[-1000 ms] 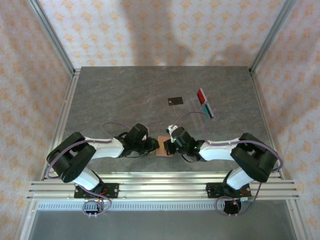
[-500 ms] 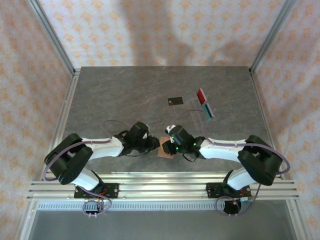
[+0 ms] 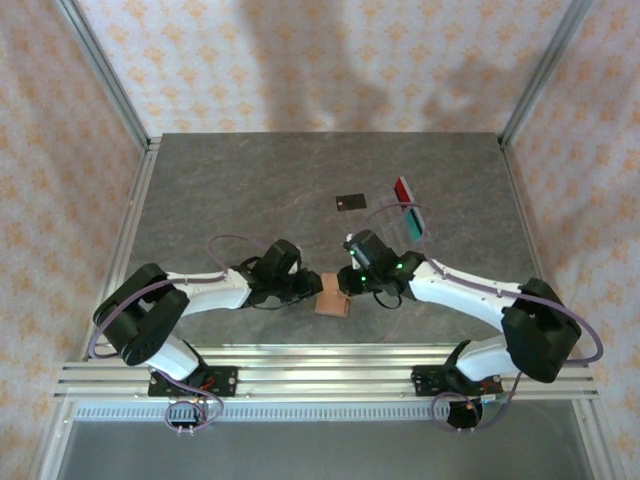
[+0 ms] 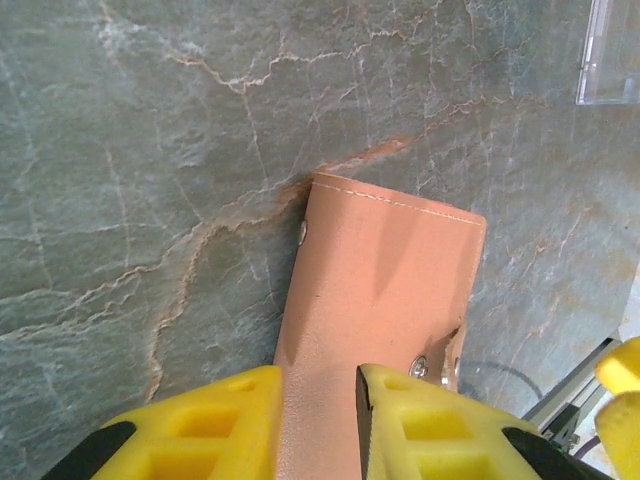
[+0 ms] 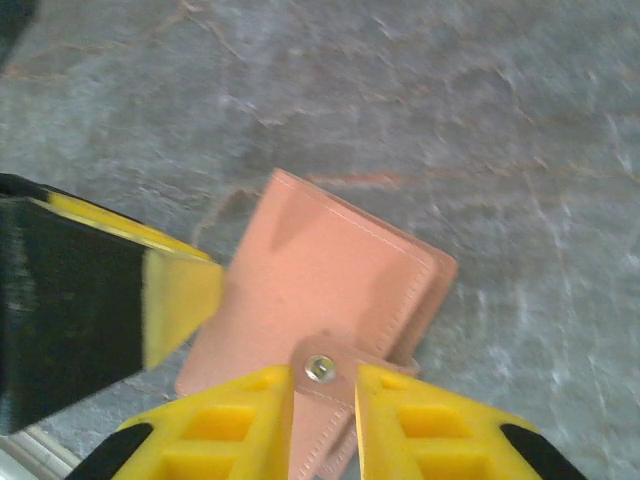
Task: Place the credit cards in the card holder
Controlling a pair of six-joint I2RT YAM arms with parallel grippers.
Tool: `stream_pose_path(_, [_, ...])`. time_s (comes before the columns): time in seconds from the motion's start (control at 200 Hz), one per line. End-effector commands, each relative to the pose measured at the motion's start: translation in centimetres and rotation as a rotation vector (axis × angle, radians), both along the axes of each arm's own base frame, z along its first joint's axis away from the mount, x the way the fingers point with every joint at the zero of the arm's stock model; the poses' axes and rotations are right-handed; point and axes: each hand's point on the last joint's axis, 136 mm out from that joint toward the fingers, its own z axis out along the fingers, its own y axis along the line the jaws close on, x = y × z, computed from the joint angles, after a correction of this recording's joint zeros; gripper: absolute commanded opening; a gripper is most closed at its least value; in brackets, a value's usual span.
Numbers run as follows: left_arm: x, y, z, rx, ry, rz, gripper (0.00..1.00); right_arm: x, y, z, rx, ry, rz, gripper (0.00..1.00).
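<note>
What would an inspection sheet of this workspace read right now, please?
Surface: grey stone-look table, flat.
Job's things: tan card holder near the front edge; black card flat on the table; red card and teal card on a clear stand.
Clutter: nothing seen.
Grippers: left gripper is part open over the holder; right gripper straddles its snap tab, grip unclear.
Cables: purple cables loop along both arms.
Surroundings: patterned walls, aluminium frame.
</note>
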Motion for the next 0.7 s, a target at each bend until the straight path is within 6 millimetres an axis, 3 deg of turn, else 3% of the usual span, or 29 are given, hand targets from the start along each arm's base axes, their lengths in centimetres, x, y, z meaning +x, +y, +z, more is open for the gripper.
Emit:
stream_pose_path(0.0, [-0.4,0.0,-0.6,0.055,0.003,-0.033,0.27,-1.8,-1.5,-0.3,-0.03,0.131,-0.057,0.24])
stream_pose_path(0.095, [-0.5,0.0,-0.9,0.062,0.007,-0.038,0.27,-2.0,-1.9,-0.8,-0.066,0.168,-0.082,0.29])
stream_pose_path(0.26, [-0.8,-0.5,-1.0,0.057,0.009,-0.056,0.27,-1.7,-1.6,-1.7,-0.052,0.205,-0.102,0.25])
stream_pose_path(0.521, [-0.4,-2.7,1.0,0.021,-0.024,-0.109,0.27,-1.6,-1.5,-2.3,0.046,0.243,-0.12,0.22])
stream_pose_path(0.696, [0.2,-4.5,2.0,-0.008,-0.033,-0.123,0.27,-1.5,-2.5,-2.0,0.081,0.233,-0.151,0.26])
